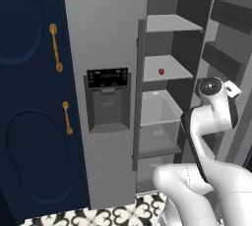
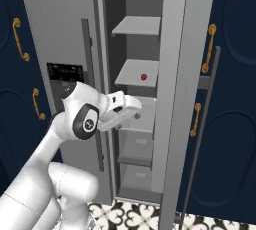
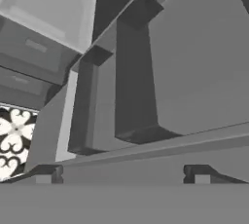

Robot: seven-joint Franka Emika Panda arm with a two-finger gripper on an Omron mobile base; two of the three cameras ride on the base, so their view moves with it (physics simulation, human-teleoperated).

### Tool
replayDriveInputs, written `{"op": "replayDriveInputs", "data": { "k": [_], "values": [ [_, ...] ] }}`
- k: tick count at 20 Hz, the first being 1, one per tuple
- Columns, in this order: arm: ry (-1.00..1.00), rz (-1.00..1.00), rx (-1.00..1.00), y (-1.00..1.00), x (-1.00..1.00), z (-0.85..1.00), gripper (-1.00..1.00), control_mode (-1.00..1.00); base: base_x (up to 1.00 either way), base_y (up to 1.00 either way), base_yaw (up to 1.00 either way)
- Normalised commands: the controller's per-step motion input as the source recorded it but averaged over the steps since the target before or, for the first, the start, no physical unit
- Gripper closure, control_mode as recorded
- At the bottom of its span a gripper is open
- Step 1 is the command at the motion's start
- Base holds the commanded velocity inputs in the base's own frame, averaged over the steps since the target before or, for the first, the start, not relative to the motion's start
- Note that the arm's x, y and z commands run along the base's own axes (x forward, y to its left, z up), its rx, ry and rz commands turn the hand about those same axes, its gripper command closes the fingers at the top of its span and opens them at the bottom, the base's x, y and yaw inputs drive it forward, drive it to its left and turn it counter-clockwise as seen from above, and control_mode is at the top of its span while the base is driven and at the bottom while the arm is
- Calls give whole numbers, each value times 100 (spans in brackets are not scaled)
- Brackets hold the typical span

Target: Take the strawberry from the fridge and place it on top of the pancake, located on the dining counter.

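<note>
We see the fridge (image 1: 106, 48) with its right-hand door swung open, so the grey shelves inside are exposed. In the left base view the closed door with the black control panel (image 1: 107, 78) and dispenser recess sits in the middle of the frame, and the open compartment lies just right of it. The strawberry (image 1: 161, 71) rests on the second shelf from the top, a tiny red spot right of centre in the upper half of that frame. In the right base view we find the same strawberry (image 2: 144, 77) just above centre, on the shelf between the closed door's bar handle and the edge of the open door (image 2: 172, 84).

Our arm rises from the lower right of the left base view, with its wrist at mid-right, beside the open compartment and below the strawberry's shelf. In the right base view the end effector (image 2: 131, 105) reaches from left of centre toward the compartment, one shelf level lower than the fruit and apart from it. In the hand view its two dark fingertips (image 3: 43, 173) stand far apart at the bottom of the frame, spread wide with nothing between them; beyond them we see the door's grey bins, clear drawers at upper left, and patterned floor tile (image 3: 13, 140) at the left edge.

Navy cabinets (image 1: 29, 97) with gold handles flank the fridge.
</note>
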Motion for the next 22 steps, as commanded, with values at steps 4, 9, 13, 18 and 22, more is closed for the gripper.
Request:
{"op": "replayDriveInputs", "data": {
  "k": [4,9,13,18,22],
  "values": [
    [0,0,70,67,0,-31,-100,-100,0,0,0],
    [-1,0,62,69,0,-4,-100,-100,0,0,0],
    [0,0,27,58,-29,28,-100,-100,0,0,0],
    [11,-5,10,5,-86,49,-100,-100,0,0,0],
    [36,-16,-29,38,-30,-2,-100,-100,0,0,0]
  ]
}}
